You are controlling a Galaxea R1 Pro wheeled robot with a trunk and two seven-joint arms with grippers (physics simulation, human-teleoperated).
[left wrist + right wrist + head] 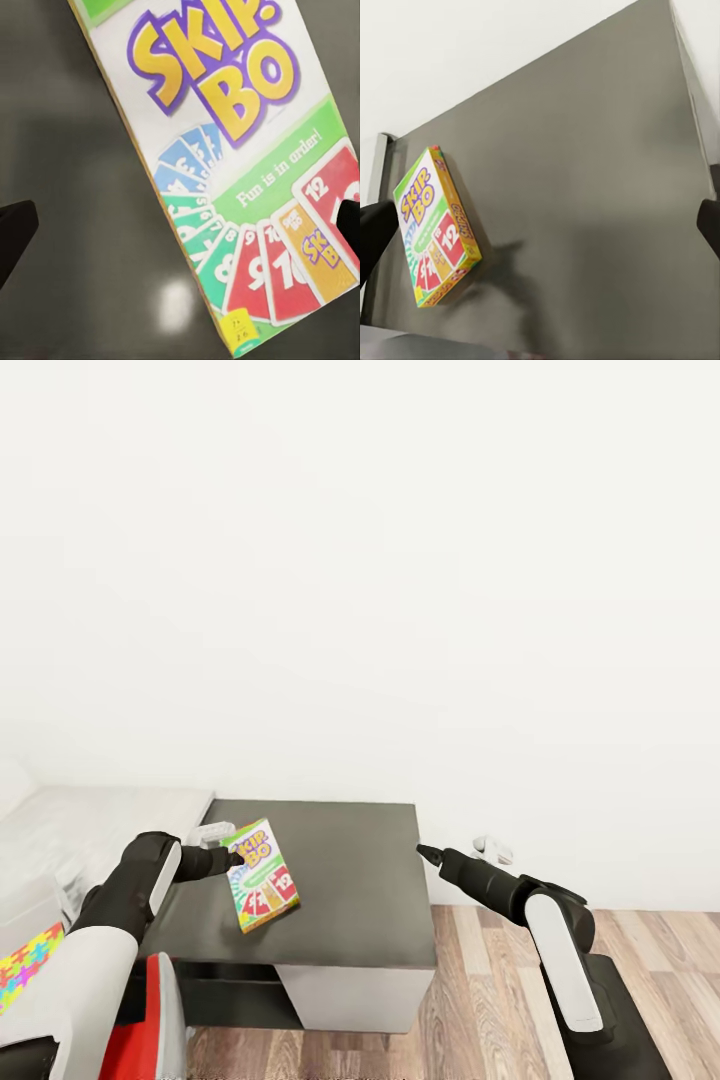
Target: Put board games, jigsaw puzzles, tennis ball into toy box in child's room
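The left arm reaches forward over the dark corner of the table [350,860], its left gripper [236,857] at the near edge of the board game [261,874], a pale box with green edges lying flat just ahead of the fingertips. Its jaws stand spread wide, gripping nothing. The right arm stretches toward the table's right edge; the right gripper [424,851] hovers beside it, apart from the box, jaws parted and empty.

Each wrist view makes the lid's "SKIP-BO" print readable [240,150]. The head view adds a jigsaw puzzle [28,963] behind the left arm, a white wall and wood floor [480,1000].
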